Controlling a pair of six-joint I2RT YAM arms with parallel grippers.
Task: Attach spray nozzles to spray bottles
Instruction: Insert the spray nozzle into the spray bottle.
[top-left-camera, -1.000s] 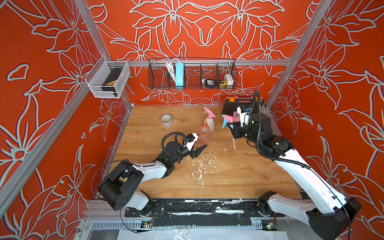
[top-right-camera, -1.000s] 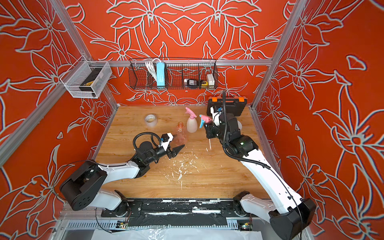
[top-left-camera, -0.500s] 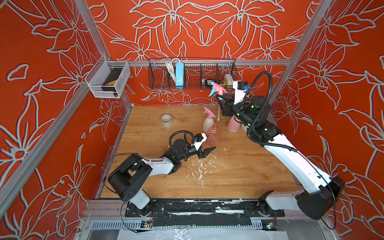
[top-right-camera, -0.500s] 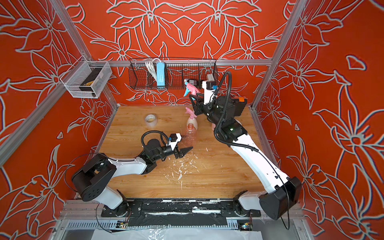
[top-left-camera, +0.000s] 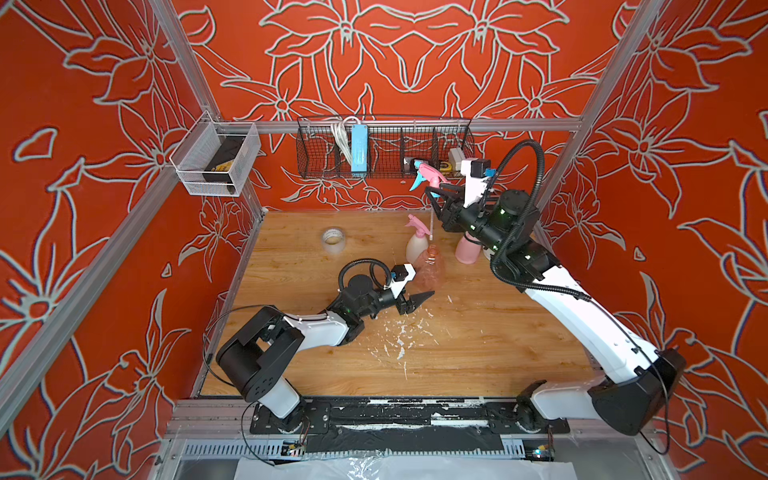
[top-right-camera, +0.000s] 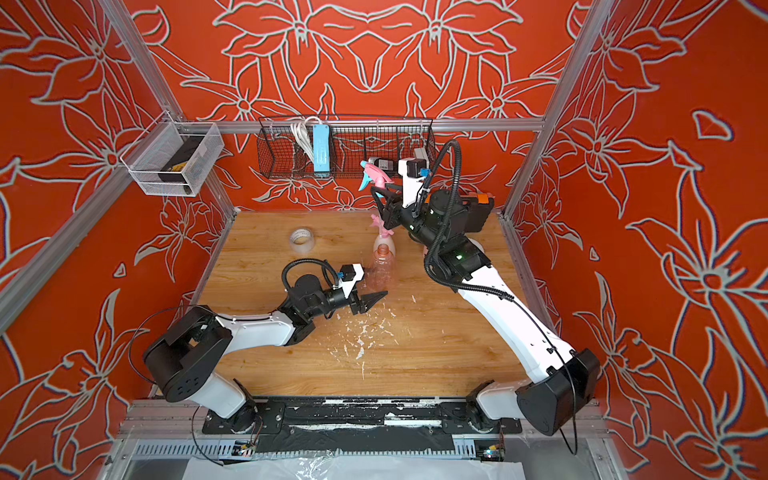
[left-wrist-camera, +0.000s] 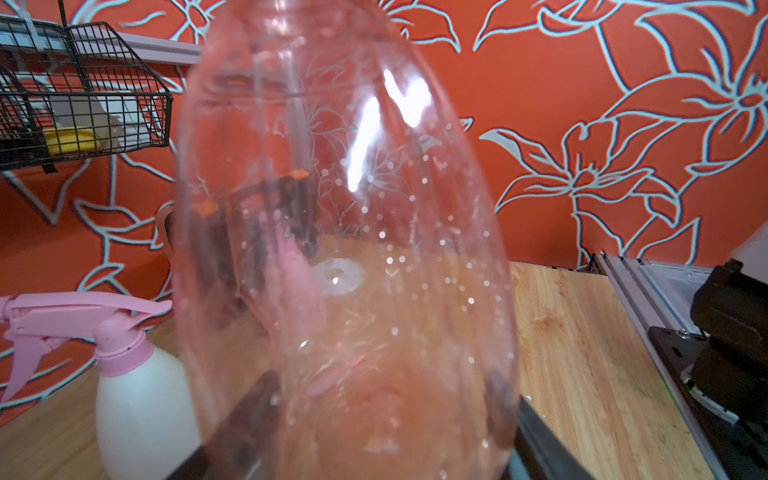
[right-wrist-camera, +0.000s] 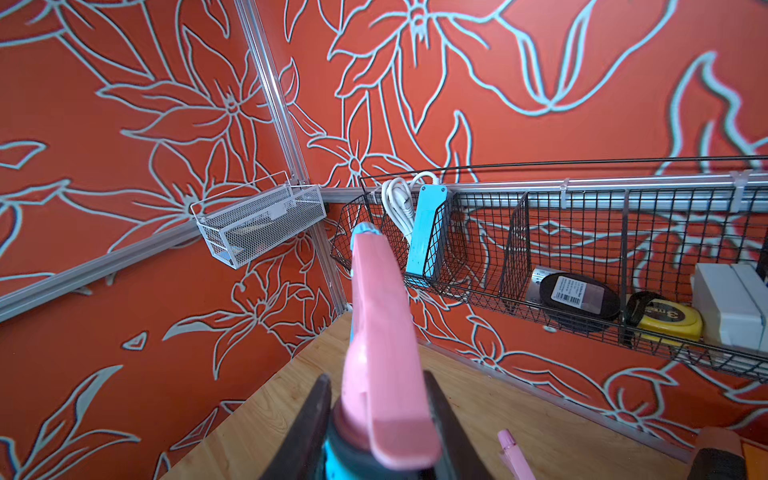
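Note:
My left gripper (top-left-camera: 417, 301) (left-wrist-camera: 380, 382) is shut on the base of the transparent orange-pink spray bottle (top-left-camera: 430, 270) (top-right-camera: 382, 268) (left-wrist-camera: 345, 249), which stands upright with an open neck. High above it, near the wire basket, my right gripper (top-left-camera: 434, 195) (top-right-camera: 380, 193) (right-wrist-camera: 376, 386) is shut on the pink spray nozzle with blue parts (top-left-camera: 428, 178) (right-wrist-camera: 380, 332). Its thin dip tube (top-left-camera: 432, 224) hangs down toward the bottle's mouth. The white bottle (top-left-camera: 415, 247) (left-wrist-camera: 141, 407) carries a pink nozzle (top-left-camera: 415, 224). The pink bottle (top-left-camera: 467, 251) stands behind my right arm, its top hidden.
A tape roll (top-left-camera: 333, 239) lies at the back left of the wooden table. A black wire basket (top-left-camera: 382, 149) and a white mesh basket (top-left-camera: 216, 166) hang on the walls. An orange-and-black case (top-right-camera: 478, 212) sits at the back right. White flecks (top-left-camera: 399, 336) litter the table's middle.
My right gripper lifted the blue-and-pink nozzle from beside the case to high above the bottles. My left gripper carried the orange-pink bottle a little to the right, then held still.

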